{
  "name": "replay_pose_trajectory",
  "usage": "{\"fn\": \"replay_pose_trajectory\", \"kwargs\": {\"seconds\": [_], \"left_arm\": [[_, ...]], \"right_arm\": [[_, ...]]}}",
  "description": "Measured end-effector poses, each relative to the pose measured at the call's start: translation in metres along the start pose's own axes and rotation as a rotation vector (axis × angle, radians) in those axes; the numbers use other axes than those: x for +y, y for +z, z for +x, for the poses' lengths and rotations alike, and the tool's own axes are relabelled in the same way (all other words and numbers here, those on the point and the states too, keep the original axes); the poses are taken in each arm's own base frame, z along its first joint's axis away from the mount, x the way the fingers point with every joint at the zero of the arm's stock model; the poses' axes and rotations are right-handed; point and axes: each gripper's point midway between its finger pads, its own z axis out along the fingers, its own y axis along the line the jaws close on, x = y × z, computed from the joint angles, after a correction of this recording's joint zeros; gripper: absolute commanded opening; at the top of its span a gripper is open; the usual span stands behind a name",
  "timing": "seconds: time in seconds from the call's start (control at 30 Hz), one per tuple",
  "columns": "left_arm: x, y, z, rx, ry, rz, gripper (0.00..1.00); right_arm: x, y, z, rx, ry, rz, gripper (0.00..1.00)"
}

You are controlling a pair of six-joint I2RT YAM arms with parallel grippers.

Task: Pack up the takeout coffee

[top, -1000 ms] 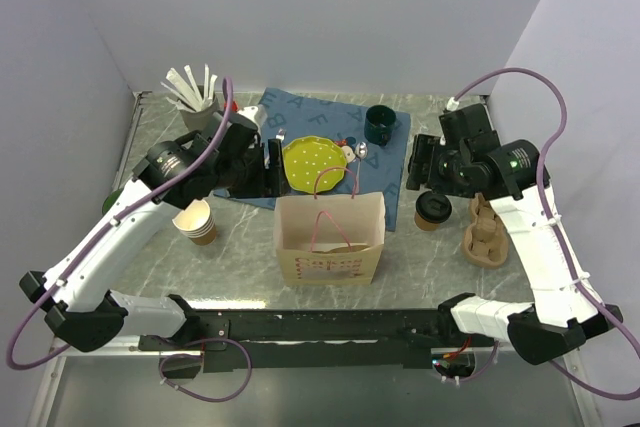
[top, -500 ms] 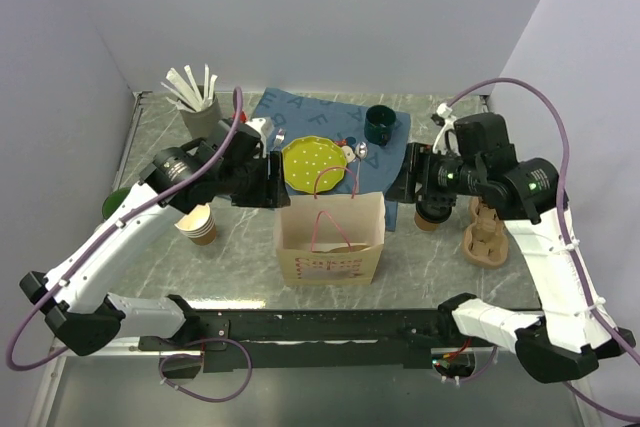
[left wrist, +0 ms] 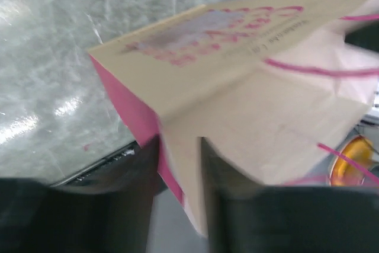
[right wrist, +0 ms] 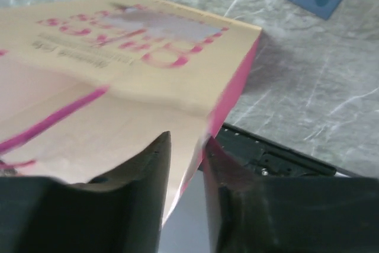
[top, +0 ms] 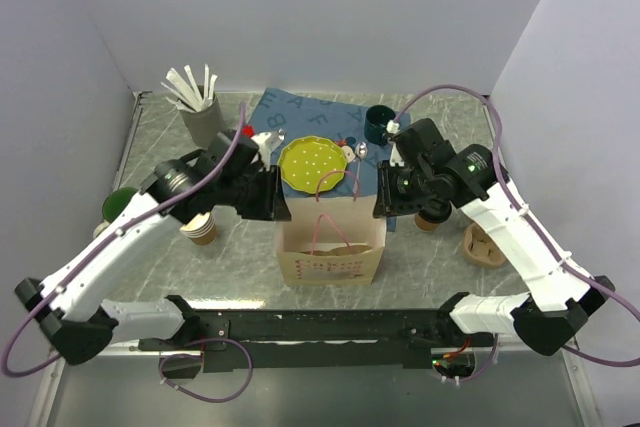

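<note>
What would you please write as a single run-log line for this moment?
left gripper: open around left rim of paper bag | right gripper: closing on its right rim | takeout coffee: outside bag, not yet packed

Top view: the right arm covers most of the coffee (top: 430, 219); only a sliver of its brown cup shows. The left arm hides part of the cups (top: 203, 230) and most of a green thing (top: 112, 205) at the table's left edge, too covered to name. Both wrist views are blurred: the bag (left wrist: 237, 99) runs off the frame and its pink print cannot be read. The left gripper (left wrist: 177, 146) and right gripper (right wrist: 185, 143) are dark shapes cut by the bottom edge, a bag edge between each pair of fingers; not pinched, but contact cannot be told.
</note>
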Motion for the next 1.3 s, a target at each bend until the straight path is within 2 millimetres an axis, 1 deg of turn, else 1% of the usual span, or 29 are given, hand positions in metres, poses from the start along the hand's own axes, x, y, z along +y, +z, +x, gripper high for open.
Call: {"fn": "replay_pose_trajectory", "kwargs": {"seconds": [0.03,0.07,0.1,0.13,0.2,0.27,0.3,0.33,0.37,0.43,0.47,0.53,0.6,0.73,0.83,0.9,0.93,0.97,1.0,1.03,1.13,1.23,1.27,1.3], "left_arm": [[-0.001,-0.003,0.005,0.004,-0.01,0.018,0.66],[-0.001,-0.006,0.01,0.004,-0.02,0.031,0.71],[-0.002,-0.012,0.014,0.0,-0.029,0.044,0.74],[-0.002,-0.018,0.016,-0.01,-0.041,0.05,0.76],[-0.002,-0.029,0.012,-0.043,-0.044,0.046,0.77],[-0.003,-0.042,0.001,-0.086,-0.046,0.023,0.78],[-0.006,-0.051,-0.013,-0.134,-0.045,0.005,0.78],[-0.007,-0.056,-0.02,-0.159,-0.044,0.001,0.79],[-0.008,-0.064,-0.032,-0.205,-0.045,-0.019,0.79],[-0.009,-0.076,-0.049,-0.278,-0.048,-0.043,0.79],[-0.008,-0.081,-0.056,-0.31,-0.051,-0.058,0.79],[-0.002,-0.087,-0.063,-0.354,-0.056,-0.092,0.8],[0.006,-0.087,-0.063,-0.368,-0.06,-0.125,0.8],[0.022,-0.075,-0.054,-0.341,-0.061,-0.188,0.8],[0.027,-0.066,-0.052,-0.314,-0.054,-0.219,0.8],[0.029,-0.062,-0.051,-0.301,-0.05,-0.231,0.8],[0.029,-0.06,-0.051,-0.294,-0.046,-0.237,0.8],[0.03,-0.058,-0.051,-0.288,-0.04,-0.242,0.8],[0.031,-0.056,-0.051,-0.281,-0.033,-0.248,0.8],[0.031,-0.054,-0.051,-0.275,-0.028,-0.252,0.79],[0.03,-0.048,-0.052,-0.253,-0.013,-0.254,0.78],[0.026,-0.043,-0.05,-0.227,0.003,-0.234,0.75],[0.024,-0.042,-0.048,-0.216,0.006,-0.218,0.74],[0.019,-0.041,-0.046,-0.203,0.011,-0.194,0.73]], "right_arm": [[-0.003,0.001,-0.001,-0.005,-0.01,0.014,0.17],[-0.005,0.001,-0.002,-0.012,-0.022,0.026,0.14],[-0.006,0.0,-0.003,-0.02,-0.034,0.029,0.08],[-0.007,-0.002,-0.006,-0.037,-0.057,0.029,0.07],[-0.006,-0.004,-0.012,-0.084,-0.104,0.011,0.06],[-0.003,-0.009,-0.016,-0.148,-0.164,-0.019,0.06],[-0.001,-0.012,-0.018,-0.188,-0.201,-0.042,0.05],[0.002,-0.016,-0.019,-0.226,-0.24,-0.066,0.05],[0.005,-0.02,-0.019,-0.262,-0.276,-0.089,0.05],[0.012,-0.027,-0.016,-0.324,-0.333,-0.141,0.04],[0.014,-0.03,-0.014,-0.352,-0.356,-0.162,0.03],[0.018,-0.036,-0.009,-0.402,-0.386,-0.199,0.02],[0.019,-0.035,-0.007,-0.429,-0.398,-0.218,0.02],[0.02,-0.029,0.002,-0.42,-0.408,-0.234,0.02],[0.023,-0.028,0.004,-0.412,-0.401,-0.24,0.02],[0.023,-0.022,0.004,-0.392,-0.388,-0.233,0.03],[0.023,-0.019,0.004,-0.376,-0.38,-0.224,0.05],[0.022,-0.016,0.004,-0.355,-0.368,-0.21,0.11],[0.021,-0.014,0.004,-0.334,-0.359,-0.196,0.13],[0.022,-0.013,0.002,-0.313,-0.351,-0.184,0.15],[0.027,-0.008,-0.005,-0.292,-0.349,-0.175,0.26],[0.024,-0.001,-0.007,-0.27,-0.358,-0.146,0.3],[0.023,-0.001,-0.009,-0.265,-0.36,-0.131,0.38],[0.025,-0.003,-0.016,-0.266,-0.361,-0.115,0.41]]}}
